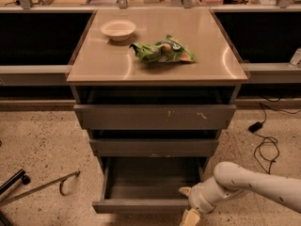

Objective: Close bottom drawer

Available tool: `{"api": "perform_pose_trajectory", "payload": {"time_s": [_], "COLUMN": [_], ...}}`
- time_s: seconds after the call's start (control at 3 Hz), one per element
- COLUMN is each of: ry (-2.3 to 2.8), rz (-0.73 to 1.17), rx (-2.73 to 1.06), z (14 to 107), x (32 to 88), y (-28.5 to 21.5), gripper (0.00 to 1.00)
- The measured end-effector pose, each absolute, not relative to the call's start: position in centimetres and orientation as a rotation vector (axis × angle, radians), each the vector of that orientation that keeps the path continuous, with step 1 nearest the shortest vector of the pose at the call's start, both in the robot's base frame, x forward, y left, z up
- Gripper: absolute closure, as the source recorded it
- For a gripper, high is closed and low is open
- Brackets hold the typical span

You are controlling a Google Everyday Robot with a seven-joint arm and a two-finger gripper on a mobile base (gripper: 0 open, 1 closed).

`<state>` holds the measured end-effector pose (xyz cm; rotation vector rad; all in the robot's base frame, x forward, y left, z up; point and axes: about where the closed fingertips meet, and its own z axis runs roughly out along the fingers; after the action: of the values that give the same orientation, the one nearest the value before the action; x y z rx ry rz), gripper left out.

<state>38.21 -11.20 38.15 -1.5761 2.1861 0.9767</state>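
Bottom drawer point(149, 180) open, tool point(188, 204) at front

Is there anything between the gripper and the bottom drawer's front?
Nothing shows there: in the camera view the gripper sits at the right end of the front of the open bottom drawer, with no visible gap.

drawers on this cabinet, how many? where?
3, stacked under the tabletop: top drawer, middle drawer, and bottom drawer, which is open with its inside showing. The gripper is at its front's right end. None looks hidden.
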Motion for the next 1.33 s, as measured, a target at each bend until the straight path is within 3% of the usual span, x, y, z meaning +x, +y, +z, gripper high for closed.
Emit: {"api": "perform_pose_trajectory", "payload": {"time_s": [0.67, 1.33], "ry": [2.183, 2.236], "rz": [1.003, 1.061], "rx": [-1.555, -1.580], "z": [36.3, 24.8], "x": [37.7, 36.8], "y": [-10.8, -6.7], "gripper": [0.00, 0.00]}}
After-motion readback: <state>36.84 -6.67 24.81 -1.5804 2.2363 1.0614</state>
